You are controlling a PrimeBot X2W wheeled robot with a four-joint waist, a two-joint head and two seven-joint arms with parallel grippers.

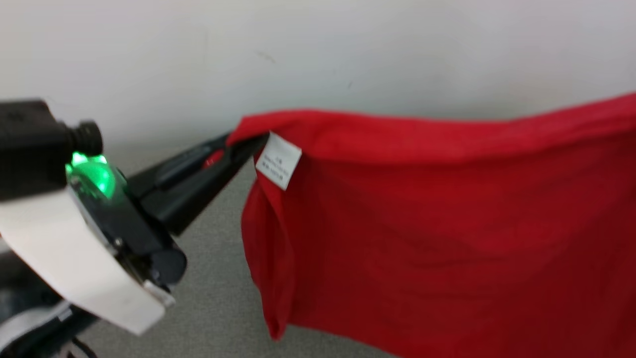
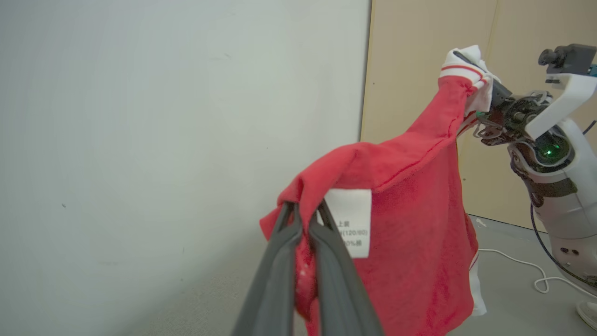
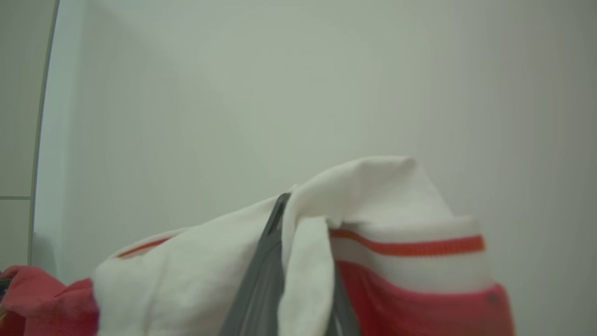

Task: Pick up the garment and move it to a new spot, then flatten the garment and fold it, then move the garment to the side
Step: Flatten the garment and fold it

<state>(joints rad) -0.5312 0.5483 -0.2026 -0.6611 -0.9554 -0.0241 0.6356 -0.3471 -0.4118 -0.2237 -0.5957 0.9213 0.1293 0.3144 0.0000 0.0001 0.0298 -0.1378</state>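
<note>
1. Left gripper, head view: clamped tight on a corner of the red cloth garment, which hangs in the air above the grey floor.
2. Left wrist view: that pinch sits just beside a white care label.
3. Right wrist view: right gripper is closed on the garment's white, red-striped cuff.

The head camera looks forward and down, close on the garment and left gripper. The left wrist camera looks along its fingers, across the garment to the right arm farther off. The right wrist camera sits tight against the garment, facing the wall. All three share the garment.
</note>
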